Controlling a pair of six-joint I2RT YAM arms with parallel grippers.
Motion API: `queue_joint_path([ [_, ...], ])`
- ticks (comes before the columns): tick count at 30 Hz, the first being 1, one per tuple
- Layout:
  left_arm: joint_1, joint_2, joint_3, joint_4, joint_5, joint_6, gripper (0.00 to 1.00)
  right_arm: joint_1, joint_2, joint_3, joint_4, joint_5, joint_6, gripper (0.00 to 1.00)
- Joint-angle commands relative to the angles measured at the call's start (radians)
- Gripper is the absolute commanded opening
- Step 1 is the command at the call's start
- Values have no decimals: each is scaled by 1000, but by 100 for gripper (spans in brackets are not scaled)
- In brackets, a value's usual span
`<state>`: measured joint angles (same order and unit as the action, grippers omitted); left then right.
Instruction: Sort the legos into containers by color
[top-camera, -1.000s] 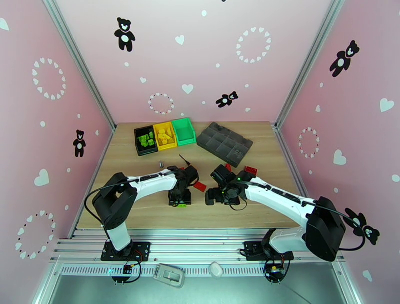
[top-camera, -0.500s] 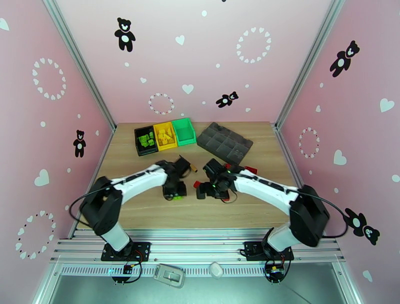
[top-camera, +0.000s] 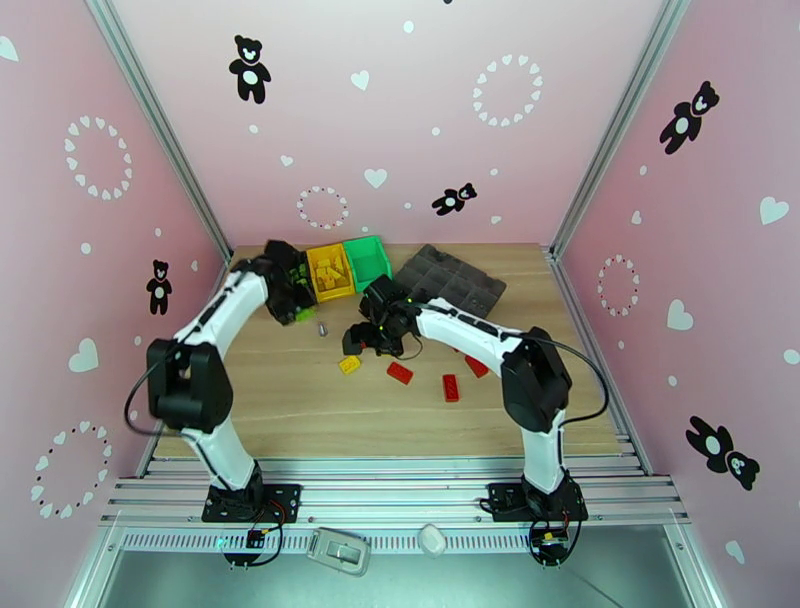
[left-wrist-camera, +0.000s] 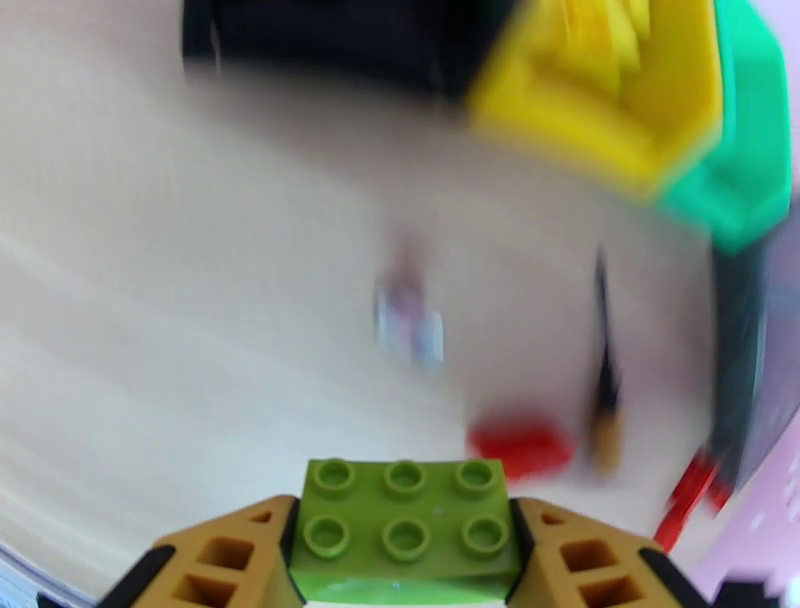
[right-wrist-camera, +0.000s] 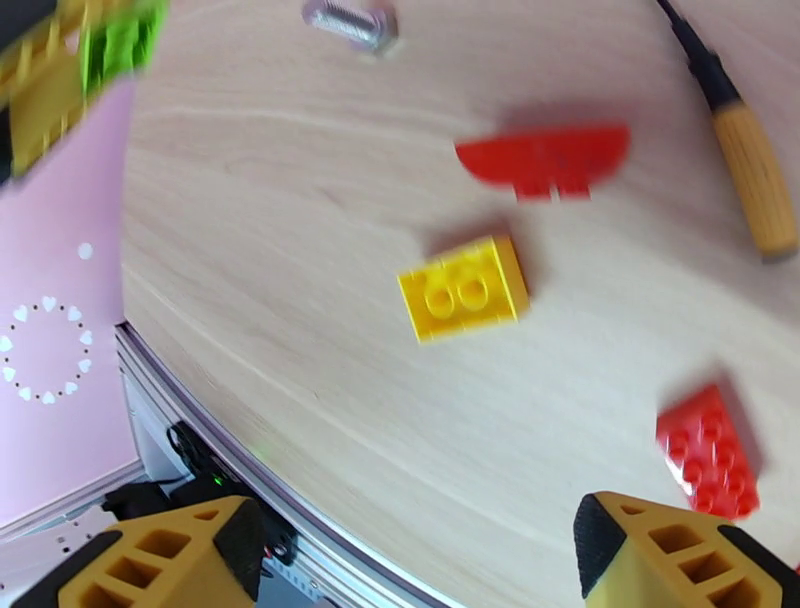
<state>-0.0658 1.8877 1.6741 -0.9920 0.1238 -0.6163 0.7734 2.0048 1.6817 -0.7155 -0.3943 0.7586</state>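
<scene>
The left fingers (left-wrist-camera: 235, 560), ochre plastic with angular cut-out pockets, are clenched on a lime green brick (left-wrist-camera: 405, 520). It is a glossy block with six round studs facing up. From above, that brick (top-camera: 303, 315) sits just to the near-left of the yellow bin (top-camera: 330, 272), at the near edge of the black bin (top-camera: 283, 262), which the left arm mostly covers. The green bin (top-camera: 367, 262) adjoins the yellow bin's other side. All three are smooth, open rectangular plastic boxes, and the yellow one holds a heap of yellow bricks.

The right fingers (right-wrist-camera: 170, 560), of the same ochre make, are spread wide with nothing between them. They hang over the wood-grain table (top-camera: 300, 400), nearer than the yellow bin and slightly to its right.

A yellow brick (right-wrist-camera: 465, 290) lies flat on the table, a small rectangle with its hollow underside showing, well apart from the yellow bin on its near side. A studded red brick (right-wrist-camera: 712, 452) lies to the near-right of the yellow bin. A blurred red piece (right-wrist-camera: 545, 158) with one curved edge lies beyond the yellow brick. A short silver metal cylinder (top-camera: 322, 327) rests just in front of the yellow bin. A screwdriver (right-wrist-camera: 750, 175) with a rounded wooden handle and a dark shaft lies close to the red piece. A flat dark grey tray (top-camera: 450, 280) with many compartments sits beyond the green bin, to the yellow bin's right.
</scene>
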Motion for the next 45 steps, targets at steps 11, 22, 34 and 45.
queue_joint_path([
  [11,87,533,777,-237,-17,31,68,-124,208,300,-195,-61,-96,87],
  [22,39,289,494,-128,-33,34,85,-148,206,317,-301,37,-188,86],
  [34,-259,-144,-122,42,-83,-60,88,-172,-138,-195,-214,217,-145,78],
  [45,-578,-148,-284,151,-59,-230,89,-234,-327,-518,-181,287,-83,77],
])
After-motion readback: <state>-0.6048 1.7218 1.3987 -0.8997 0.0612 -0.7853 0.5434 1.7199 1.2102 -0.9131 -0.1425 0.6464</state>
